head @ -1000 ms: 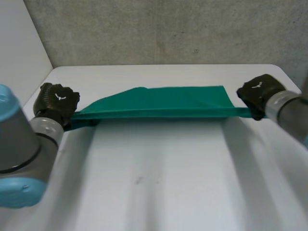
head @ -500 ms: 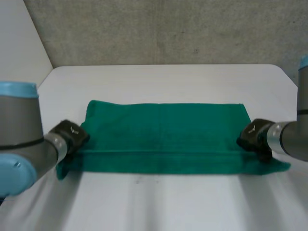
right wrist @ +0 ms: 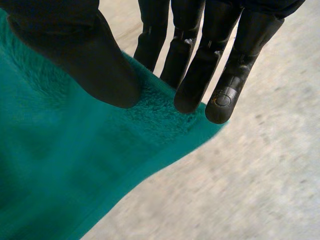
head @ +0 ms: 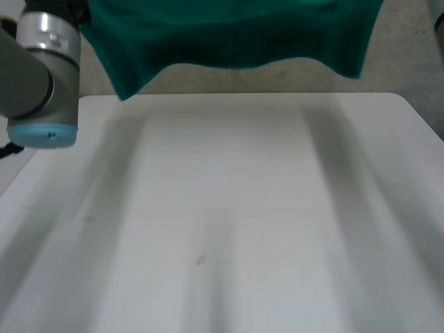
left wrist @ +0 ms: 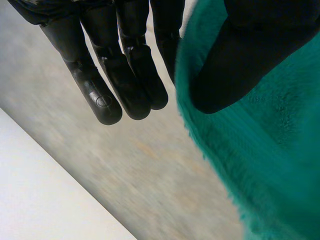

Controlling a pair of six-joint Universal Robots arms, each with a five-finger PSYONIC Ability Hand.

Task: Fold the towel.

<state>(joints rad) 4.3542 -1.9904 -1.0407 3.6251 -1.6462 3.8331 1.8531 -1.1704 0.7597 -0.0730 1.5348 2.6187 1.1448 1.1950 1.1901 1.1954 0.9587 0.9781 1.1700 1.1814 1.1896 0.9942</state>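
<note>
**Holding the towel aloft by thumb and fingers**

Head view: the green towel (head: pixel 229 35) hangs across the top of the frame, above the white counter (head: pixel 229 222). Left wrist view: the left hand (left wrist: pixel 125 80) pinches the towel's edge between thumb and straight fingers. Right wrist view: the right hand (right wrist: pixel 200 70) pinches a corner likewise.

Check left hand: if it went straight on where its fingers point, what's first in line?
Way looks free near the left hand: past its fingers is open air, then a grey surface, probably the back wall. The towel it pinches hangs beside that line, not in it. Depth unclear.
</note>
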